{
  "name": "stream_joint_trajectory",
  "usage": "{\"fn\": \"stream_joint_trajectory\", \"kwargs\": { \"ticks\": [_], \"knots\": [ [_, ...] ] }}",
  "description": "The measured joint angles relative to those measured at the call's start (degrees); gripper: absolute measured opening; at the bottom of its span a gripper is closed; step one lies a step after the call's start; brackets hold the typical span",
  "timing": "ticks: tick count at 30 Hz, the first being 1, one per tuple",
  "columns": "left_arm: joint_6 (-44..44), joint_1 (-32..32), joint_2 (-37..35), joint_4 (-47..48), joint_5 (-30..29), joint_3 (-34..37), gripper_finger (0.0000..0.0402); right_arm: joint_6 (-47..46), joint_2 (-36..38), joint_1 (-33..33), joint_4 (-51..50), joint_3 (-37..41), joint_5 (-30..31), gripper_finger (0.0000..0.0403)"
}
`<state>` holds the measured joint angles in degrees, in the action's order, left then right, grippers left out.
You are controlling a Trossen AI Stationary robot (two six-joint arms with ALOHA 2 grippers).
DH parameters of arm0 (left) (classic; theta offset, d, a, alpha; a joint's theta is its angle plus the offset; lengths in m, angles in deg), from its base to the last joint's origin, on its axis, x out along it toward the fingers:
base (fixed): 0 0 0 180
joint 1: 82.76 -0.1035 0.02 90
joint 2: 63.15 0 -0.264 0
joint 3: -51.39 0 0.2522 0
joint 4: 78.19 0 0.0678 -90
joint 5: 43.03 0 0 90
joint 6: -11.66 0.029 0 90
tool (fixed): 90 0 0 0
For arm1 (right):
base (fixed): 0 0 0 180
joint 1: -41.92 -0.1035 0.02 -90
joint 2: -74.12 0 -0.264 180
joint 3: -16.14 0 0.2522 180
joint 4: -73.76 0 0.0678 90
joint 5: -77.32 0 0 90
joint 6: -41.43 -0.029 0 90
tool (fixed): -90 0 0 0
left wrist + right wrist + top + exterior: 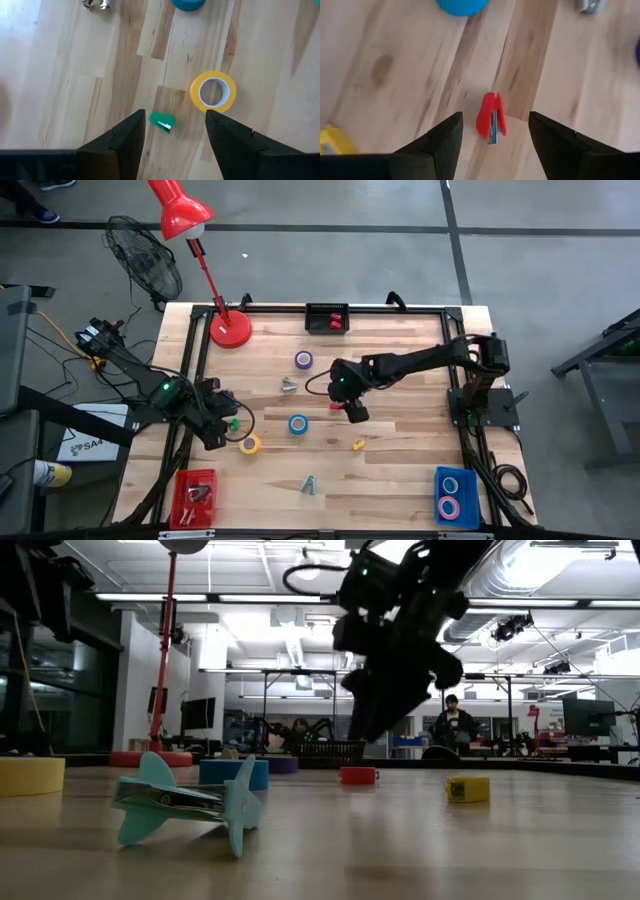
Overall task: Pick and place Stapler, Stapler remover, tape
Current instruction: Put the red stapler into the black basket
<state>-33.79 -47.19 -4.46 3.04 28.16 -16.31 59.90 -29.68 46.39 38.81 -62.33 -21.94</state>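
Near the tabletop's (400, 470) middle, the right gripper (492, 132) hovers partly open over a small red stapler (491, 120). Toward the left edge, the left gripper (172, 131) stands open above a green stapler (162, 121), with the yellow tape (213, 91) just beside it. Beyond the far edge lies a lit workshop where a person (455, 723) stands.

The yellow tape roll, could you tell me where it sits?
The yellow tape roll lies left of centre in the high view, beside the left tool.

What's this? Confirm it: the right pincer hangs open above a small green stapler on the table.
Wrong colour: the stapler below the open right pincer is red, not green, as the right wrist view shows; it lies on the table.
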Motion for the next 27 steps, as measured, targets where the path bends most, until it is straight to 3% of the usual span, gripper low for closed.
{"fn": "stream_joint_trajectory", "kwargs": {
  "ticks": [17,27],
  "knots": [
    [0.0,0.0,0.0,0.1,-0.2,0.0,0.0205,-0.4,-6.8,-0.5,-0.4,-0.3,1.8,0.0208],
    [0.0,0.0,0.0,0.2,-0.1,0.0,0.0205,0.0,-6.9,-0.5,-0.8,-0.2,2.3,0.0134]
  ]
}}
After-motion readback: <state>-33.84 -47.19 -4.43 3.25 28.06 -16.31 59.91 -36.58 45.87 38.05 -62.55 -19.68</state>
